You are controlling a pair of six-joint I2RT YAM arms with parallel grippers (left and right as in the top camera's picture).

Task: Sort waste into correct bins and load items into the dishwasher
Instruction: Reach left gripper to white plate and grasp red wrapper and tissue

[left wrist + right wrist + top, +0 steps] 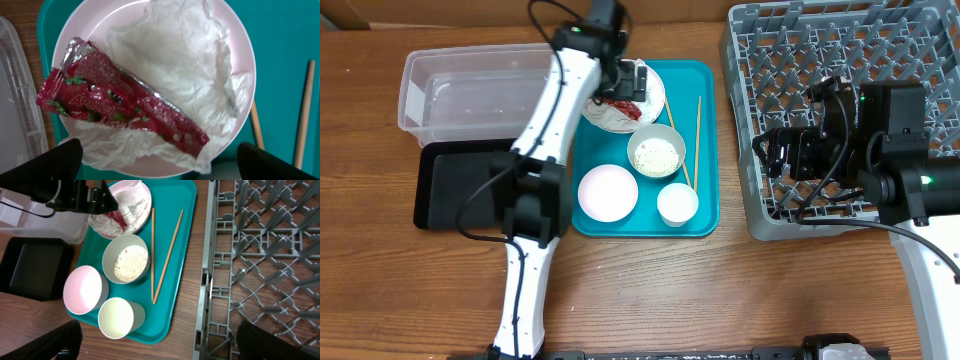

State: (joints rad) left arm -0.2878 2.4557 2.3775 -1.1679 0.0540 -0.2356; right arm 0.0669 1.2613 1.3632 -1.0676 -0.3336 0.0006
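Note:
A crumpled red wrapper lies across a white napkin on the pale pink plate. My left gripper hovers open just above them, its fingers either side of the plate's near rim and nothing between them. On the teal tray, two chopsticks lie beside a bowl of rice, a pinkish dish and a small white cup. My right gripper hangs open and empty over the grey dish rack.
The clear tub sits at the back left, with the black tray in front of it, both left of the teal tray. The left arm stretches over both bins. The rack fills the right side of the table.

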